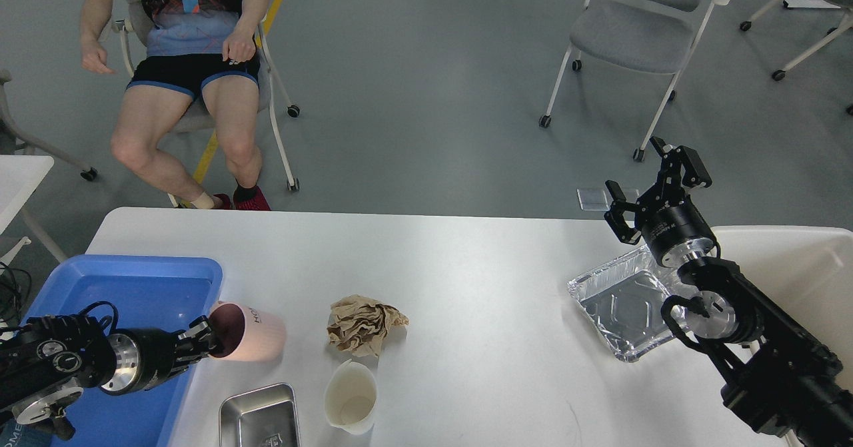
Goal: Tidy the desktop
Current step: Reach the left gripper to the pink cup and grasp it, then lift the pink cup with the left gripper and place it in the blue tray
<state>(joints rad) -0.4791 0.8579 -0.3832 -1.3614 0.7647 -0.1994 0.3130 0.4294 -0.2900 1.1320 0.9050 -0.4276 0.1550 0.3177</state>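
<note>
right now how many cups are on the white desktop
2. A pink cylindrical cup is held by its rim beside the blue plastic tray, at the left gripper. A white plastic cup stands at the near edge, below the crumpled brown paper. None appear hidden.

Both arms are black with silver metal wrist rings. The left gripper (203,340) has loose black cables behind it; the right gripper (650,187) has blocky black fingers.

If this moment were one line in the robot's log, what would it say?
left tool: gripping rim of pink cup beside blue tray | right tool: open, raised, empty | crumpled paper: on desktop
</note>
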